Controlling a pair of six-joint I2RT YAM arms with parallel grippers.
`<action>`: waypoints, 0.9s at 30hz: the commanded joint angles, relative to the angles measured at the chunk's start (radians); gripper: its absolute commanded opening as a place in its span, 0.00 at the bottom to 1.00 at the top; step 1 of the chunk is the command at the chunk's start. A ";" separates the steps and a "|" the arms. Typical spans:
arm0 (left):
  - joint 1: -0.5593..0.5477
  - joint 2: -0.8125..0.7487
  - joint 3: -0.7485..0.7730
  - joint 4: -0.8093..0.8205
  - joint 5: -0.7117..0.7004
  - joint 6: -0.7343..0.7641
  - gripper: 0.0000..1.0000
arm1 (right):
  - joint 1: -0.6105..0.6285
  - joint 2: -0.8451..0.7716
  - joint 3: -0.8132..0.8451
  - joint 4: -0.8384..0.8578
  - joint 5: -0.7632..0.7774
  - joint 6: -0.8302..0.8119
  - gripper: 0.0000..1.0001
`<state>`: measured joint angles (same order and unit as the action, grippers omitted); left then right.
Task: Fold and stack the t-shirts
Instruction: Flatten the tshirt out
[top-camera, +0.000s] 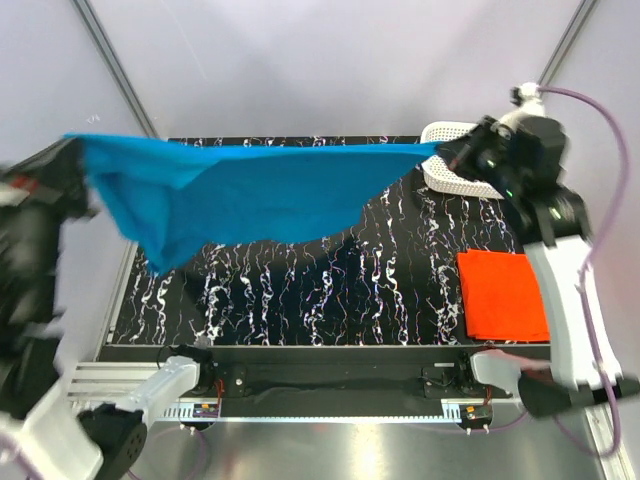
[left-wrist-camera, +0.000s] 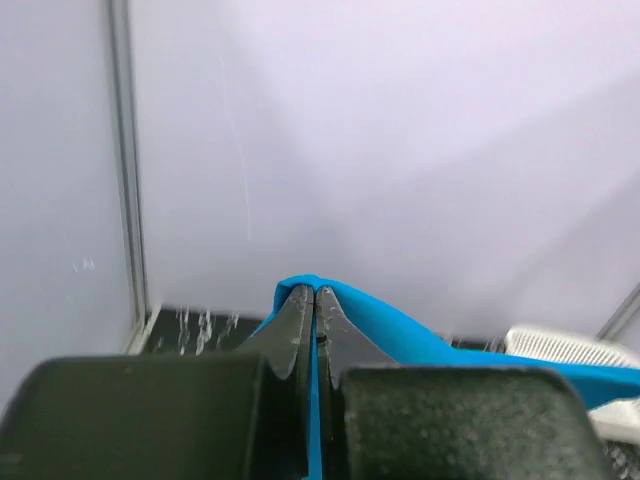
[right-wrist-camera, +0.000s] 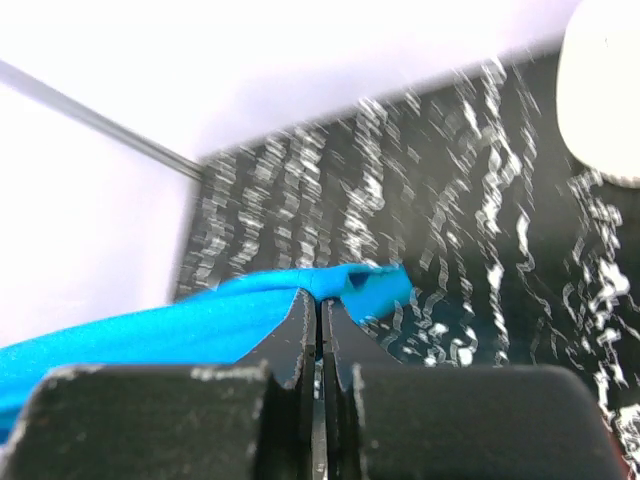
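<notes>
The bright blue t-shirt (top-camera: 250, 195) hangs stretched in the air between both grippers, high above the black marbled table (top-camera: 330, 300). My left gripper (top-camera: 78, 145) is shut on its left end; in the left wrist view the blue cloth (left-wrist-camera: 400, 335) wraps over the closed left gripper (left-wrist-camera: 312, 292). My right gripper (top-camera: 450, 152) is shut on its right end; in the right wrist view the cloth (right-wrist-camera: 180, 325) bunches over the closed right gripper (right-wrist-camera: 320, 298). The orange-red t-shirt (top-camera: 505, 293) lies folded flat at the table's right side.
A white perforated basket (top-camera: 455, 170) stands at the back right corner, behind my right gripper; it also shows in the left wrist view (left-wrist-camera: 570, 350) and the right wrist view (right-wrist-camera: 605, 90). Metal frame posts (top-camera: 115, 65) and pale walls enclose the table.
</notes>
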<state>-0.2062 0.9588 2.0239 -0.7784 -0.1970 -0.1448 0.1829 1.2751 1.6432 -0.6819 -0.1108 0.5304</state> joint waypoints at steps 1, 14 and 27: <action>-0.001 -0.107 0.117 0.079 0.013 0.018 0.00 | 0.006 -0.201 -0.009 -0.005 -0.035 -0.043 0.00; -0.048 -0.036 -0.061 0.160 -0.142 0.048 0.00 | 0.006 -0.159 -0.040 0.048 0.020 0.011 0.00; 0.120 0.435 -0.755 0.982 -0.251 0.065 0.00 | -0.025 0.666 -0.042 0.571 0.120 -0.063 0.00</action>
<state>-0.1463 1.3609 1.2541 -0.0910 -0.4179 -0.0284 0.1761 1.8553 1.4765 -0.2504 -0.0338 0.4980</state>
